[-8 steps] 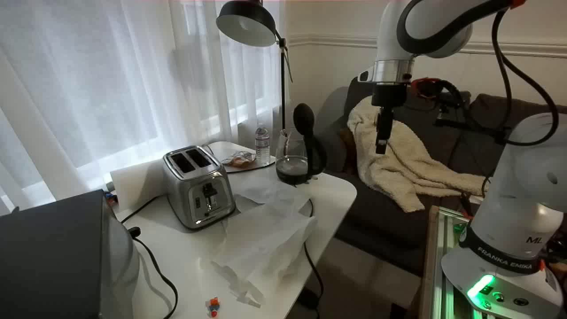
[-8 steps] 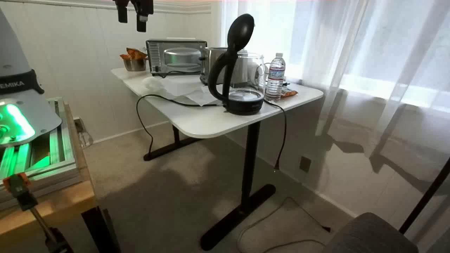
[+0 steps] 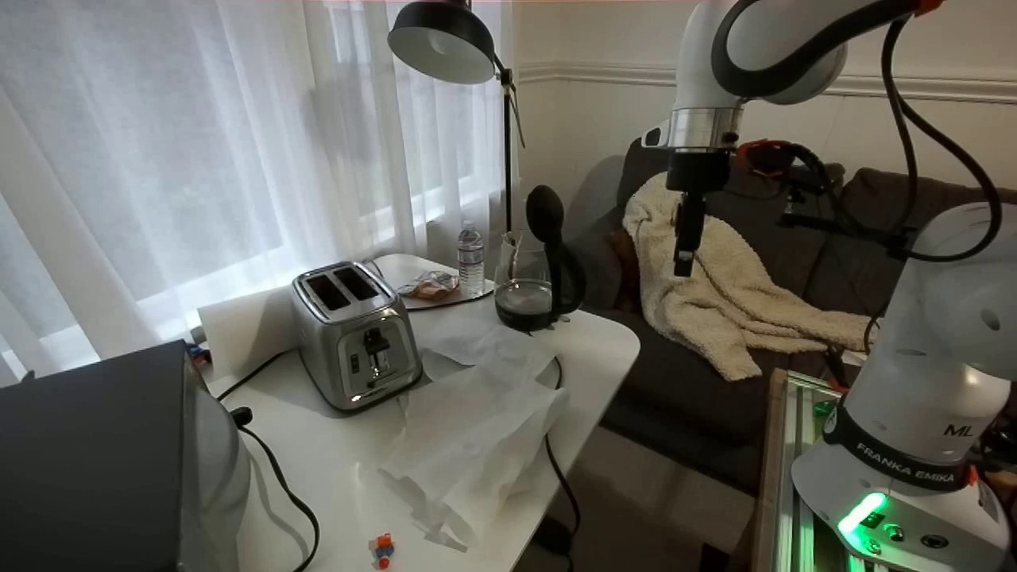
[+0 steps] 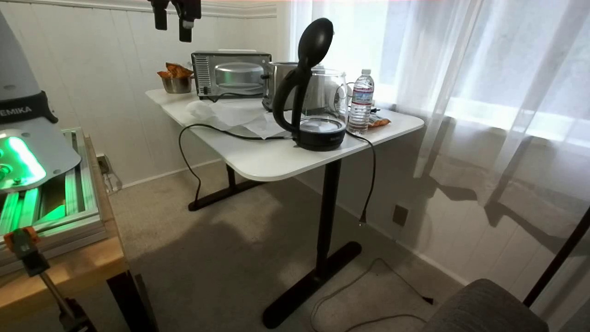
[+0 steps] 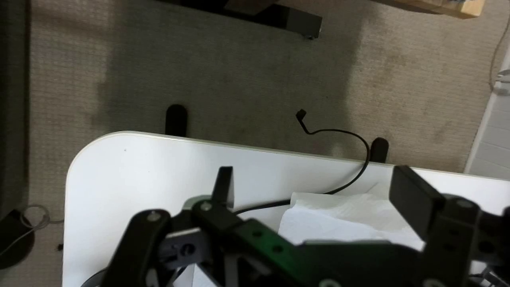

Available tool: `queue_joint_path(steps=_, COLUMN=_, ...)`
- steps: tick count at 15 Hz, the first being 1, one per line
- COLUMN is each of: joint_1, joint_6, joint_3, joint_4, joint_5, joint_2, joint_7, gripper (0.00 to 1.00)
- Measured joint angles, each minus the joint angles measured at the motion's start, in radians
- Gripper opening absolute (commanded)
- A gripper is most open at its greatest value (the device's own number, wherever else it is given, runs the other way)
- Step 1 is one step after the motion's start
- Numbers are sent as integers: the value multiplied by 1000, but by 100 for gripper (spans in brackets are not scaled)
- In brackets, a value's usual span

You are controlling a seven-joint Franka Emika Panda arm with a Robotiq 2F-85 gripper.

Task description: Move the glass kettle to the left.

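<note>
Gripper [image 4: 173, 33] held high, fingers [image 5: 412, 197] spread wide. From left, seen in exterior view: metal bowl [image 4: 177, 85] topped with orange item [image 4: 176, 70]; toaster oven [image 4: 233, 76]; crumpled white paper [image 4: 228, 115] laid on white table [image 4: 258, 159]; silver toaster [image 4: 280, 73], partly covered by glass kettle [image 4: 320, 113]. Glass kettle stood upright near table edge, black lid [image 4: 316, 42] flipped up, apart from gripper. Water bottle [image 4: 362, 102] placed near kettle. Packet [image 4: 380, 122] half hidden behind bottle.

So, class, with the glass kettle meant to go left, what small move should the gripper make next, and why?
I'd probably bring the gripper across toward the glass kettle, aiming for its looped handle, before lowering. The wrist view shows the fingers apart, holding nothing, and both exterior views show the gripper apart from the kettle, which stands on the table.
</note>
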Motion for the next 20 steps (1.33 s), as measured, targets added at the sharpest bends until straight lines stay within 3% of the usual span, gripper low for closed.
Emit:
queue_joint_path(steps=3, joint_1=0, joint_6=13, joint_3=1, joint_4=0, joint_5=1, joint_2=3, joint_7=2, gripper=100)
queue_joint_path(steps=7, joint_1=-3, joint_6=162, joint_3=8, joint_4=1, joint_5=1, joint_2=54, joint_7=32, gripper=100)
queue_joint_path(steps=12, joint_1=-18, joint_6=363, joint_3=40, joint_4=14, joint_5=-2, joint_2=179, joint_7=117, gripper=100)
queue_joint_path(steps=20, joint_1=-50, joint_6=526, joint_3=85, joint_4=119, joint_5=-19, joint_2=400, joint_7=263, gripper=100)
